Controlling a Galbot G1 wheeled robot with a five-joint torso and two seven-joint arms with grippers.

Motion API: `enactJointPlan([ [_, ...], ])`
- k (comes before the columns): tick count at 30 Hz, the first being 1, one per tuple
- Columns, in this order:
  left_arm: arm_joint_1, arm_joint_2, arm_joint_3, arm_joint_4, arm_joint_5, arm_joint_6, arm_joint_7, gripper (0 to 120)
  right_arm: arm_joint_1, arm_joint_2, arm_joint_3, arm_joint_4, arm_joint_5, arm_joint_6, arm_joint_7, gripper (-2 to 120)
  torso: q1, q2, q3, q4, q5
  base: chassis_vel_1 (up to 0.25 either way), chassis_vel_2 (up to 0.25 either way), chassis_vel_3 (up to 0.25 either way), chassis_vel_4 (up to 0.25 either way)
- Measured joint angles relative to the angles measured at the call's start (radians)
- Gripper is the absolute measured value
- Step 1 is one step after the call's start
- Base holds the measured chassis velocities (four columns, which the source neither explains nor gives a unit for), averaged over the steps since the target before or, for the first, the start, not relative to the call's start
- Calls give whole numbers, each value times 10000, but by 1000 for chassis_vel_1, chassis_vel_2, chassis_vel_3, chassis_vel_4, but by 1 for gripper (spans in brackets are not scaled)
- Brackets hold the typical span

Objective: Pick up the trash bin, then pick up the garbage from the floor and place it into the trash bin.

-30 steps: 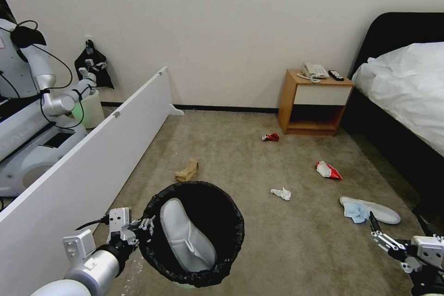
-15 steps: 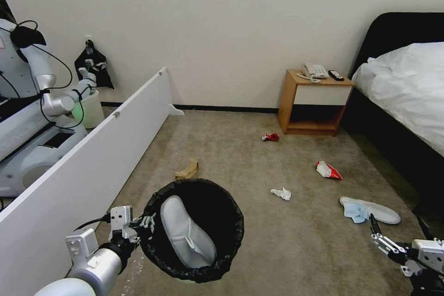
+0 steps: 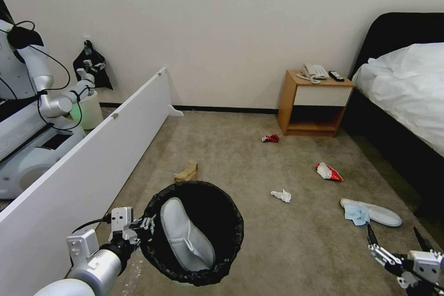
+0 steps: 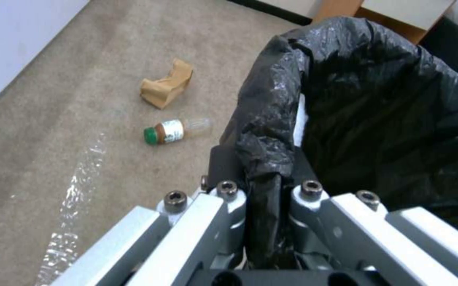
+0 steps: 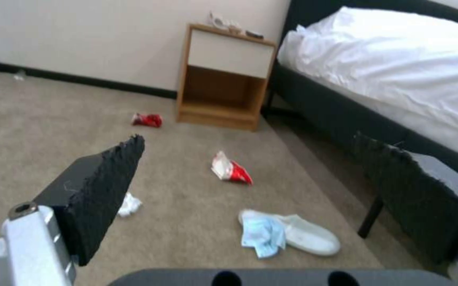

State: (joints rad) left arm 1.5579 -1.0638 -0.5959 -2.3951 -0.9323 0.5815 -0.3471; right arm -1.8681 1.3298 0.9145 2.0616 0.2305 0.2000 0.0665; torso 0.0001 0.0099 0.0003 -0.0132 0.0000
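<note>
The trash bin, lined with a black bag, hangs above the floor. My left gripper is shut on its left rim. A white slipper lies inside. My right gripper stands open and empty, just short of a second slipper with a blue cloth on it. Other garbage on the carpet: tissue, snack packet, red can, brown paper bag, green-capped bottle.
A long white board runs along the left. Behind it stand another robot and a pale unlined bin. A wooden nightstand stands at the back wall, and a black-framed bed takes up the right side.
My right gripper has sunk a little lower in the head view, still open. The left gripper and the bin have hardly moved.
</note>
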Motion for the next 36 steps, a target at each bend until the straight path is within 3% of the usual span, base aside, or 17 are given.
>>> enactJointPlan([
  [11, 51, -62, -26, -2, 19, 4, 9, 4, -83, 143, -69, -712, -305, 394, -121, 100, 0, 0, 0, 1, 0, -16, 11, 20, -19],
  [36, 157, -154, -33, -54, 182, -58, 90, 4, -120, 211, 4, -712, -528, 750, -307, 100, 0, 0, 0, 0, 0, -67, 67, 64, -64],
])
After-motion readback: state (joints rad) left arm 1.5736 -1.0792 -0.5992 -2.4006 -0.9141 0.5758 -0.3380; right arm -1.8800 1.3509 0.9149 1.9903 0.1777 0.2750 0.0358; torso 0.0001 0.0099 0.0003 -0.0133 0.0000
